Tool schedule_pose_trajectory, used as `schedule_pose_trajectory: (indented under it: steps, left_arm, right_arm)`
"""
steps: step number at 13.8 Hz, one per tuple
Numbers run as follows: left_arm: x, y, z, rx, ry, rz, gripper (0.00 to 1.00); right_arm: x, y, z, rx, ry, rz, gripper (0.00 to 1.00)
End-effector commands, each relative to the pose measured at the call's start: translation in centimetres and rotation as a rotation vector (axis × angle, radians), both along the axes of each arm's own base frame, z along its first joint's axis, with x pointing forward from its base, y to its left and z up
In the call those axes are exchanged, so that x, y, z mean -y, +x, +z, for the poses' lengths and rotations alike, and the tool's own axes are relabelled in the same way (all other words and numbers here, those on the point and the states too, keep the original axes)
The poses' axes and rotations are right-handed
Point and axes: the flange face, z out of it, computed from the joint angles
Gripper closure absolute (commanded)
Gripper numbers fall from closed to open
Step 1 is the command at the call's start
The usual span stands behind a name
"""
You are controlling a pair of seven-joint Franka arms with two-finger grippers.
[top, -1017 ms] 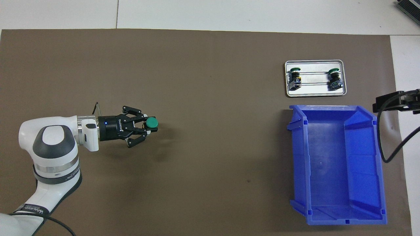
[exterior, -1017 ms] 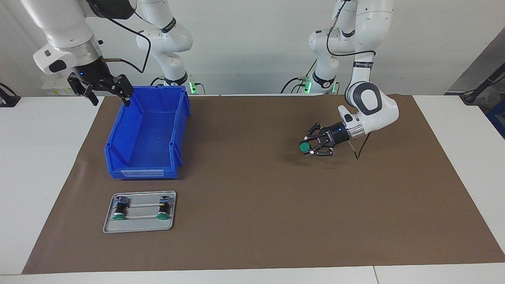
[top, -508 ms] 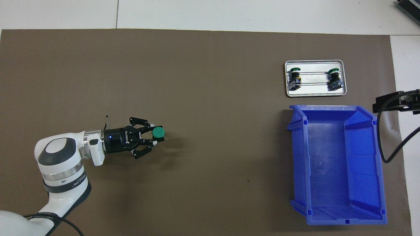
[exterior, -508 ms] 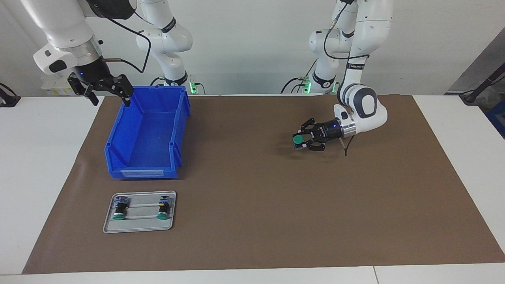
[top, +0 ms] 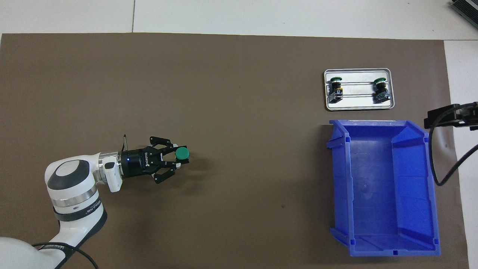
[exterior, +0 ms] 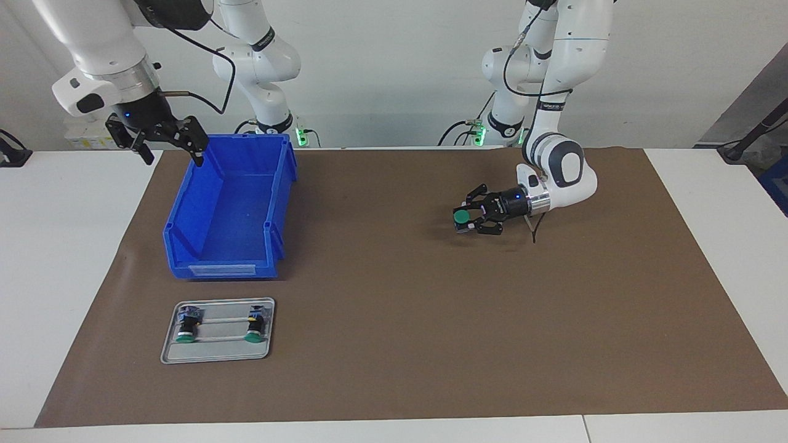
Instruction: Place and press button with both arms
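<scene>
A button (exterior: 461, 216) with a round green cap is held upright, cap up, between the fingers of my left gripper (exterior: 465, 224), which is shut on its dark body. The gripper lies nearly level, low over the brown mat (exterior: 394, 344) toward the left arm's end. From overhead the green cap of the button (top: 182, 152) shows at the tip of the left gripper (top: 179, 157). My right gripper (exterior: 165, 140) hangs open and empty in the air by the corner of the blue bin (exterior: 225, 269); only part of the right gripper (top: 450, 115) shows overhead.
A small metal tray (exterior: 215, 354) holds two more green-capped buttons (exterior: 184, 336) (exterior: 252, 335) lying on their sides, farther from the robots than the bin. The bin (top: 381, 123) has nothing in it. White table (exterior: 61, 258) borders the mat.
The left gripper has carried the button nearer to the robots, a little toward the right arm's end, and lower over the mat. The right arm has stayed still.
</scene>
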Motion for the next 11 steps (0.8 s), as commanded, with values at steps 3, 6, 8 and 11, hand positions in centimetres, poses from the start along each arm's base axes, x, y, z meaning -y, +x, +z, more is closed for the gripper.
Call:
schedule_pose_trajectory:
  steps: [3, 6, 8, 11]
  left_arm:
    - [1.0, -0.5, -4.9, 0.066, -0.047, -0.024, 0.57]
    - [1.2, -0.9, -4.7, 0.066, -0.078, -0.036, 0.54]
    - [1.3, -1.2, -4.9, 0.063, -0.08, -0.039, 0.54]
    - [1.0, -1.1, -4.9, 0.062, -0.082, -0.032, 0.49]
  right_arm:
    - [0.0, -0.7, 0.0, 0.01, 0.0, 0.019, 0.0]
    - [0.0, -0.7, 0.0, 0.01, 0.0, 0.02, 0.0]
    - [0.0, -0.7, 0.0, 0.01, 0.0, 0.019, 0.0]
    - [0.0, -0.8, -0.2, 0.006, 0.0, 0.019, 0.0]
